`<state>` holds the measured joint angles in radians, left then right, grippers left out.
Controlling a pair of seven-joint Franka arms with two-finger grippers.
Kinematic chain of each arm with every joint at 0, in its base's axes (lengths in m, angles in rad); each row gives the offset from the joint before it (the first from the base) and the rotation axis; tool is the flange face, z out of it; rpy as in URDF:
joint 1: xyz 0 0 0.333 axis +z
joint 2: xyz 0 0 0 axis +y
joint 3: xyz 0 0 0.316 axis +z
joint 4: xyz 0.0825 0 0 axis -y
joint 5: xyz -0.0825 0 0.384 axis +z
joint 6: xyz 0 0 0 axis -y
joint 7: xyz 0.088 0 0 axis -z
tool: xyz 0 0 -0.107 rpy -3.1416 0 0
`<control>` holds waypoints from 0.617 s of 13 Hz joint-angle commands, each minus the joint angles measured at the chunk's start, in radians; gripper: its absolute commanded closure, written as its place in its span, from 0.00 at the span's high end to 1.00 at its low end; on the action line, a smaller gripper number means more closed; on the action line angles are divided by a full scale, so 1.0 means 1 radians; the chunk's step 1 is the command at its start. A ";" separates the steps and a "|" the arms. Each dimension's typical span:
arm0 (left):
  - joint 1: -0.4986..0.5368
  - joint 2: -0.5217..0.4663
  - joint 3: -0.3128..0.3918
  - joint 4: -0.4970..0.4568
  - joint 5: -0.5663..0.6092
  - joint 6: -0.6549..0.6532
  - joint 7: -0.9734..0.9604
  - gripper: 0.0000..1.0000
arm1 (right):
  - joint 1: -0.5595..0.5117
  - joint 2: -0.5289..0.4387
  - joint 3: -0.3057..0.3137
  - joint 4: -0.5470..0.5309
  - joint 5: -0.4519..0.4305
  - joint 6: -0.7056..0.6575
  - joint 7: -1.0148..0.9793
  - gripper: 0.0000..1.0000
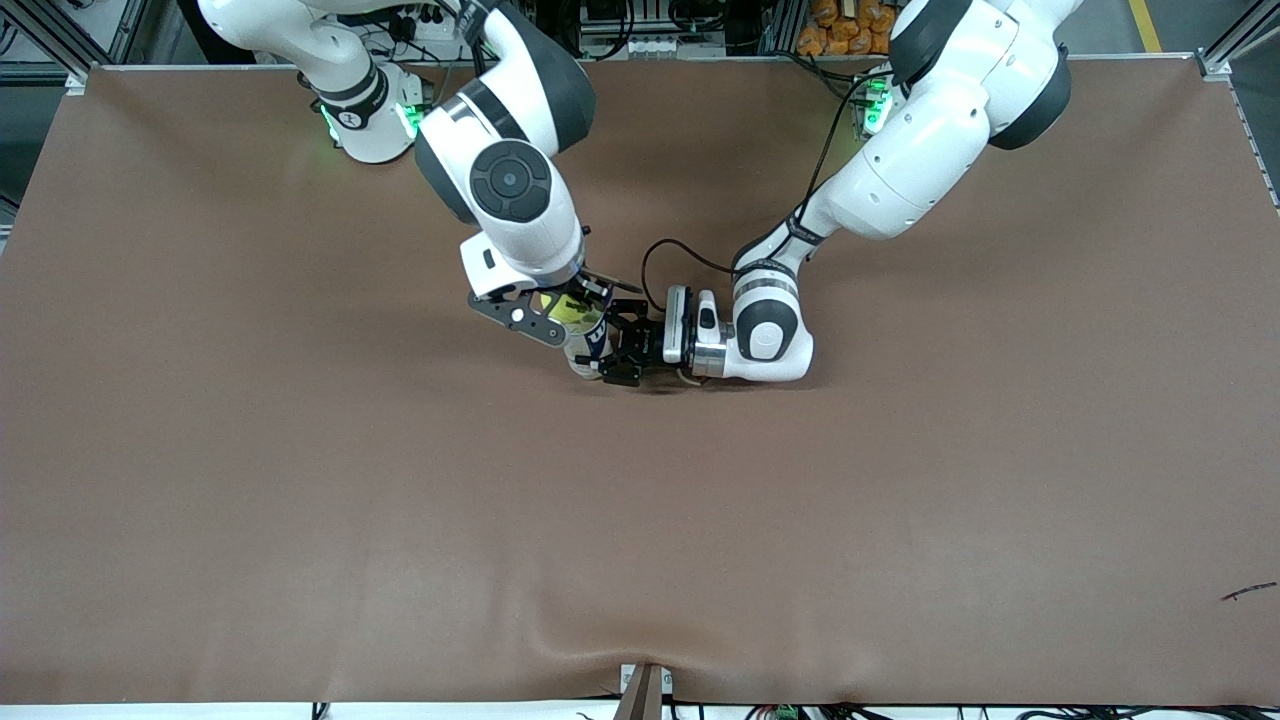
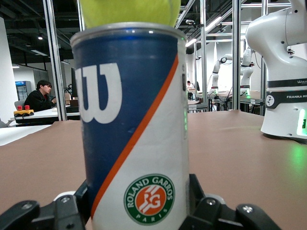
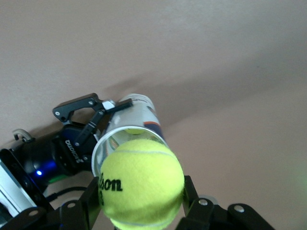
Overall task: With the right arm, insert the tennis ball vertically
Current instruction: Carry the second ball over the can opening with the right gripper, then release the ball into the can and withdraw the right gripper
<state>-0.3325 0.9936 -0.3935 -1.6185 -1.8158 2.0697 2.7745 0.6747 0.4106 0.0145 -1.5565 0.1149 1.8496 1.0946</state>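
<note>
From the front view, the two arms met near the middle of the brown desk (image 1: 300, 480), their wrists hiding most of what they handled. The right wrist view showed more: the right gripper (image 3: 141, 203) was closed on a yellow Wilson tennis ball (image 3: 141, 182), held directly over the open mouth of the tennis ball can (image 3: 129, 136), with another yellow ball visible inside the can. The left wrist view best showed the can's label: blue and white with an orange stripe, a Wilson "W" and a Roland Garros badge. There the left gripper (image 2: 139, 213) clasped the upright can's lower body, its fingers on both sides, with the ball just above the rim.
</note>
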 commanded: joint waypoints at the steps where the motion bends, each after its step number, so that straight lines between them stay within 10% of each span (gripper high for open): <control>1: 0.004 0.017 -0.008 -0.004 -0.051 -0.020 0.198 0.77 | 0.014 0.030 -0.010 0.007 0.009 0.026 0.018 0.91; 8: 0.004 0.016 -0.008 -0.004 -0.051 -0.020 0.194 0.78 | -0.021 -0.001 -0.019 0.022 0.002 -0.003 -0.007 1.00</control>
<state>-0.3325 0.9937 -0.3933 -1.6185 -1.8158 2.0694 2.7745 0.6747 0.4432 0.0010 -1.5369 0.1145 1.8733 1.0957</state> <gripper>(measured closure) 0.225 0.000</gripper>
